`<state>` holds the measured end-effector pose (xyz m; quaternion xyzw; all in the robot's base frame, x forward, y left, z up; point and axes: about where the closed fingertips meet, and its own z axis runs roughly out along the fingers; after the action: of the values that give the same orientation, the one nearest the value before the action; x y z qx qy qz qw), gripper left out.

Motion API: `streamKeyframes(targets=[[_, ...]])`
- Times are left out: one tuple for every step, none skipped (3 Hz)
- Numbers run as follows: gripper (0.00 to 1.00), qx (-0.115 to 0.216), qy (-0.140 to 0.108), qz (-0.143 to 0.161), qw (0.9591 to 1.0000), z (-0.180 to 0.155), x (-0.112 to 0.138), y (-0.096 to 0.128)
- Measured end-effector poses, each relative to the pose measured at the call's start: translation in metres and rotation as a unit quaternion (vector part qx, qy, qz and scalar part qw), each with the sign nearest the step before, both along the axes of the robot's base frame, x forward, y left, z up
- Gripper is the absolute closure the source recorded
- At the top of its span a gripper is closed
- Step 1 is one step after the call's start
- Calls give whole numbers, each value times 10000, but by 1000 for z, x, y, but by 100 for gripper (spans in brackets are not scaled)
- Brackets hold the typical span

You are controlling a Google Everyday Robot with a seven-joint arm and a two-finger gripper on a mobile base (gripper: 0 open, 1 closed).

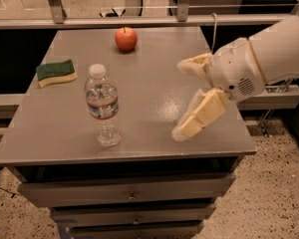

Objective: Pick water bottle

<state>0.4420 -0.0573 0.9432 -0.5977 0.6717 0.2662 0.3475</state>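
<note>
Water bottle [103, 107] upright near the front left of the grey table [65, 118]; gripper [180, 99] over the table's right side, fingers spread apart, empty, well apart from bottle; apple [125, 39] far, sponge [56, 72] left

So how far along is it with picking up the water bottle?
Early. The claw hangs open over the right side of the table, apart from the water bottle, which stands upright near the front edge, untouched. Nothing is held. Left: close the gap, grip it, lift.
</note>
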Motion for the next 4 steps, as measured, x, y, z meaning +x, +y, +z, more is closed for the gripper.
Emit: streamKeyframes(targets=[[0,842,-192,389,9955,3,-6,46],[0,1385,-289,607,9881,2,-7,82],[0,1732,-284,733,9818,1,-10,110],[0,1981,-255,798,9766,-1,-13,134]])
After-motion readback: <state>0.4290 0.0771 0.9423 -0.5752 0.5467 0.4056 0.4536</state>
